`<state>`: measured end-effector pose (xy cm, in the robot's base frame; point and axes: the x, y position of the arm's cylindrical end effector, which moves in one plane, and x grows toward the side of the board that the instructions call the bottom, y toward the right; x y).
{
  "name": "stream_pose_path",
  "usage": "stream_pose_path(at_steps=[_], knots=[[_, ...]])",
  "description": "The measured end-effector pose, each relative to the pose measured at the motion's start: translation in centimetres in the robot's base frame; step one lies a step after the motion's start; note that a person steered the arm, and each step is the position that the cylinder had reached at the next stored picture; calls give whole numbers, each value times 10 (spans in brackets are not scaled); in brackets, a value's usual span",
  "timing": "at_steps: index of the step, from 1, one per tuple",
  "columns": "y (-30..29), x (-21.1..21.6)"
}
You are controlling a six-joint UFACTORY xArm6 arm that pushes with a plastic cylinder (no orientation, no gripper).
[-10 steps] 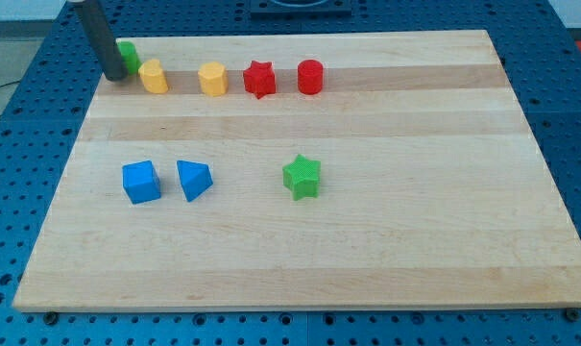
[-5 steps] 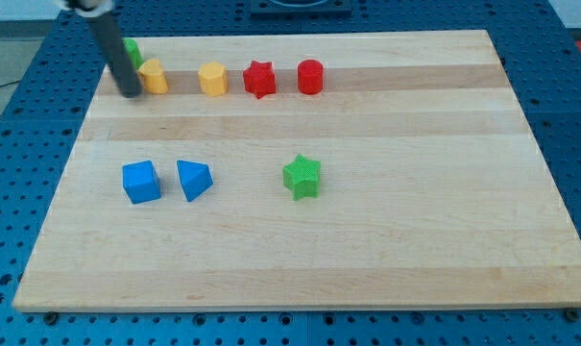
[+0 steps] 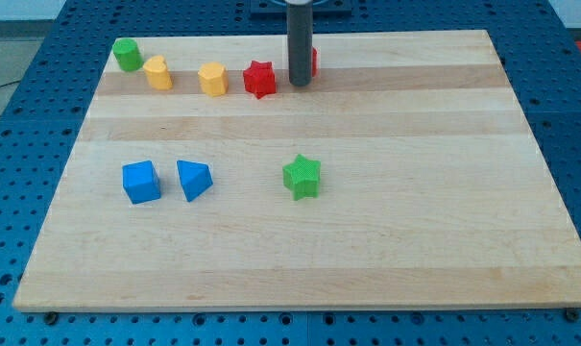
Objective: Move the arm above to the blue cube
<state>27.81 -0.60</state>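
The blue cube [image 3: 141,182] sits at the left of the wooden board [image 3: 415,211], with a blue wedge-shaped block [image 3: 194,179] just to its right. My dark rod stands near the view's top centre. My tip [image 3: 300,83] rests on the board in front of a red cylinder [image 3: 313,60], which it mostly hides. The tip is far up and to the right of the blue cube.
Along the top edge lie a green cylinder [image 3: 128,55], a yellow block [image 3: 157,73], a yellow hexagonal block [image 3: 212,79] and a red star [image 3: 260,79]. A green star [image 3: 302,177] lies near the board's middle.
My rod has swept right along the top row, from beside the green cylinder and yellow block to the red cylinder. The yellow block has moved slightly.
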Motion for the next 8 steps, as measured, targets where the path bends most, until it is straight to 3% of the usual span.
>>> stream_pose_path(at_steps=[1,2,4,5,8], knots=[[10,-24],[44,-2],[60,5],[37,19],[-109,82]])
